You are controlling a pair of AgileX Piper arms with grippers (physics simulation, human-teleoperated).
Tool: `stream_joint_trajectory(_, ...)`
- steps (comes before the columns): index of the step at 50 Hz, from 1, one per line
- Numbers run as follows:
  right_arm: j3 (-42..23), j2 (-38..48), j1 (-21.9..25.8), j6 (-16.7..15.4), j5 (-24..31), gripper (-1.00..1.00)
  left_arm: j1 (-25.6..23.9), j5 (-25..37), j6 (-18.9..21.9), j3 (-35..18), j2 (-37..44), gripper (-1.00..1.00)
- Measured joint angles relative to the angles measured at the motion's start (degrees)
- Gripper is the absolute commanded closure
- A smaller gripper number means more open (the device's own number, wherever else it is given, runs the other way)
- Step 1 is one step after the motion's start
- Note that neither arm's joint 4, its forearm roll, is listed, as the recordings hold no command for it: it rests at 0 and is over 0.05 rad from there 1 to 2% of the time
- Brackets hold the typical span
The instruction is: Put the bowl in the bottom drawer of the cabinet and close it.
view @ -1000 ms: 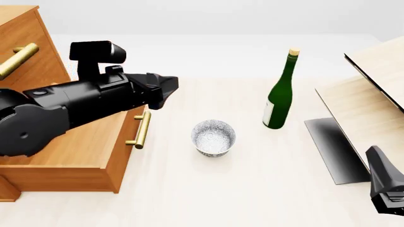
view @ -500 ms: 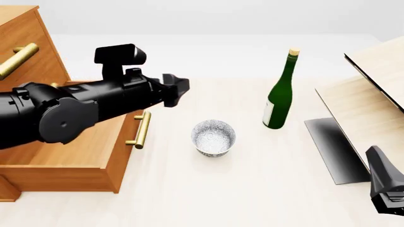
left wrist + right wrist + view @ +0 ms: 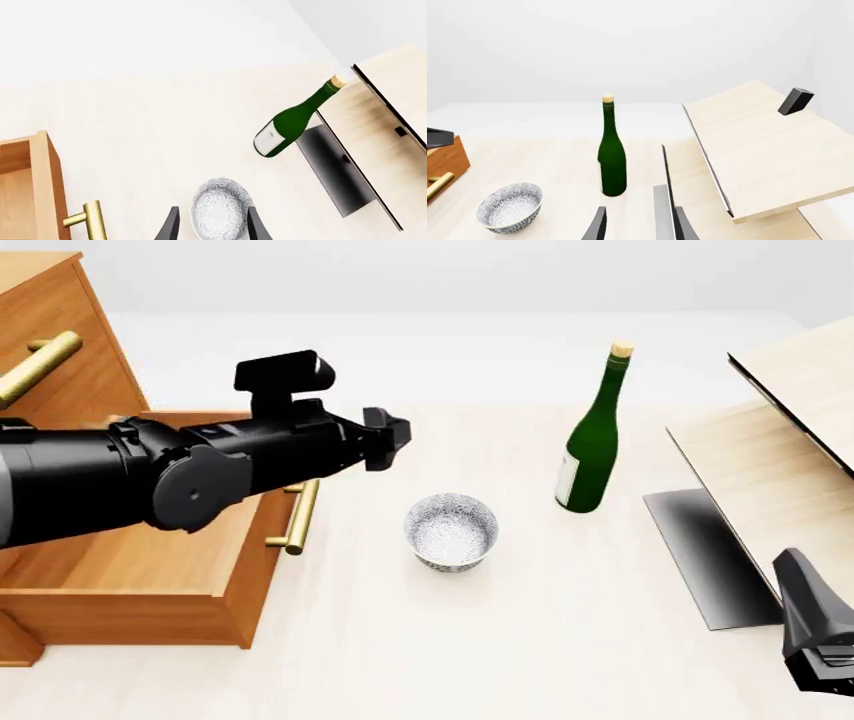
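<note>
Here one bowl [image 3: 451,530] sits upright on the counter [image 3: 534,640], just beside the pulled-out bottom drawer [image 3: 147,570] of the cabinet [image 3: 54,340]. One green bottle [image 3: 591,435] stands beyond the bowl. The left gripper [image 3: 210,227] hovers spread wide just short of the bowl, empty. The right gripper [image 3: 637,225], well apart from the bowl, is parted and empty.

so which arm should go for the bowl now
Left. The left gripper hangs open just short of the bowl, which its wrist view frames between the fingers, beside the open bottom drawer. The right gripper sits far off.
</note>
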Motion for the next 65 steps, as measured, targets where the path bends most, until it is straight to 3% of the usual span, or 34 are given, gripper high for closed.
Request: stream_joint_trajectory(65, 0.0, 0.0, 0.0, 0.0, 0.0, -1.0, -0.81, -2.84, -9.4, -4.69, 18.16, -1.0)
